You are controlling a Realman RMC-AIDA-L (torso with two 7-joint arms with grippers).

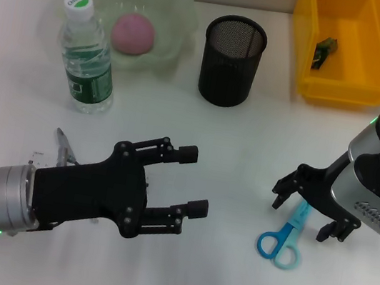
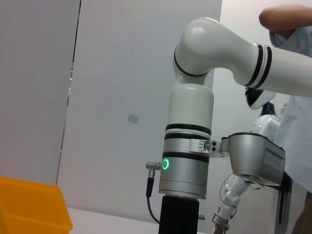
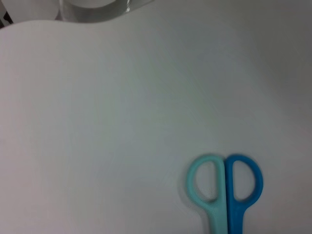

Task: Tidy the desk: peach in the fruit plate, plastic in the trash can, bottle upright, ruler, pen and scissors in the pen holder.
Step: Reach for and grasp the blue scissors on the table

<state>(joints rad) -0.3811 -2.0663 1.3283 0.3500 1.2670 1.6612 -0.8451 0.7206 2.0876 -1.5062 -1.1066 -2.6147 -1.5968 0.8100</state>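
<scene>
Two grippers share the head view. Right gripper [image 1: 315, 209], fingers spread and empty, hovers directly over the blade end of the scissors [image 1: 283, 240], which lie flat on the white desk [image 1: 247, 144]; their long axis runs from the loops nearest the robot up toward the yellow bin. Left gripper [image 1: 168, 190] — also spread, empty — hangs well apart, so the right arm is nearer. Left wrist view: the right arm's column [image 2: 187, 146], part of the yellow bin and a person, no scissors. Right wrist view: paired handle loops of the scissors [image 3: 225, 187] — one teal, one blue — closed together on bare desk.
</scene>
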